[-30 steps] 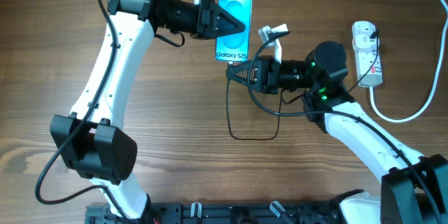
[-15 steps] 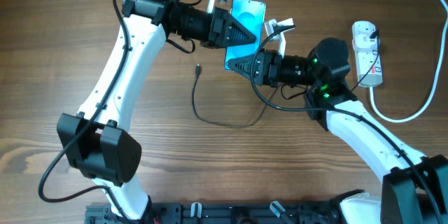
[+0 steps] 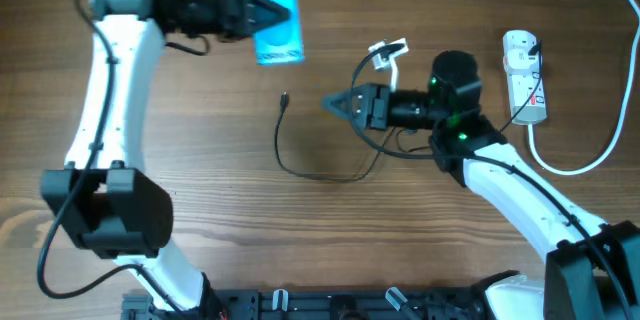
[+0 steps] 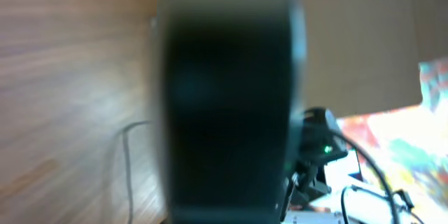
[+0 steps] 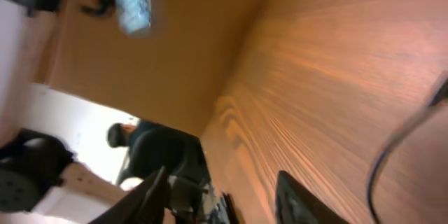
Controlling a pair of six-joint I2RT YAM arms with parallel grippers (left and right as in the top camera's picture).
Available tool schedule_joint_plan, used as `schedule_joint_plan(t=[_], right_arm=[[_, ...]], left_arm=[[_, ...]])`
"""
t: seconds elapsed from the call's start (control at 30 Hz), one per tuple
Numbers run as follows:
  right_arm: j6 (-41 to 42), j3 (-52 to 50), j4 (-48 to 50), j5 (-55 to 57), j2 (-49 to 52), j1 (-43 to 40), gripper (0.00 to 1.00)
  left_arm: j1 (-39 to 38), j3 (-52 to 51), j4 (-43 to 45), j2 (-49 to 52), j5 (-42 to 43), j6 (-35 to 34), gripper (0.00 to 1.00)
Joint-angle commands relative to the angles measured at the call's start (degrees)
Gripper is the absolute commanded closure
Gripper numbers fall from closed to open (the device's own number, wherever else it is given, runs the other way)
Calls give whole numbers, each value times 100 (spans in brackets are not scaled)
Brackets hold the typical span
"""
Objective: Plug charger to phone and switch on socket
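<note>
My left gripper [image 3: 258, 10] is shut on the phone [image 3: 278, 18], a teal-blue lit slab held blurred above the table's far side, just left of the middle. In the left wrist view the phone's dark back [image 4: 224, 98] fills the middle. It also shows small and blurred in the right wrist view [image 5: 133, 0]. The charger, a thin black cable [image 3: 300, 170], lies looped on the wood with its plug tip [image 3: 285, 100] free. My right gripper [image 3: 335, 103] is open and empty, right of that tip, with its fingers apart [image 5: 224, 203]. The white socket [image 3: 525, 75] lies at the far right.
A thick white lead [image 3: 590, 160] curves from the socket toward the right edge. The black cable shows at the right of the right wrist view [image 5: 399, 147] and at the left of the left wrist view [image 4: 128, 168]. A white camera is mounted by my right wrist.
My left arm has swung left, carrying the phone away from my right gripper. The charger's tip was dropped onto the table after the earliest frame and has lain still since.
</note>
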Motion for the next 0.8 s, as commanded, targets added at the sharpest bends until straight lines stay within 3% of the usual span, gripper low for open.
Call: schedule_joint_plan(t=[0.0, 0.17, 0.4, 0.5, 0.63, 0.77], right_arm=[[-883, 505, -1209, 1086, 76, 326, 47], [-1862, 2173, -4057, 2946, 304, 756, 45], [-2046, 4382, -5589, 4138, 1987, 1202, 48], [-1961, 5064, -5928, 4345, 2809, 1338, 53], [-1512, 5128, -5930, 4461, 3519, 1456, 63], [-1373, 5128, -5788, 4400, 3987, 1650, 63]], left_arm=[[498, 20, 48, -116, 278, -136, 96], [1178, 20, 243, -116, 278, -463, 96], [1587, 20, 232, -116, 278, -463, 96], [1589, 20, 234, -116, 278, -463, 96], [1589, 20, 234, -116, 278, -463, 96], [1589, 20, 223, -116, 278, -463, 96]])
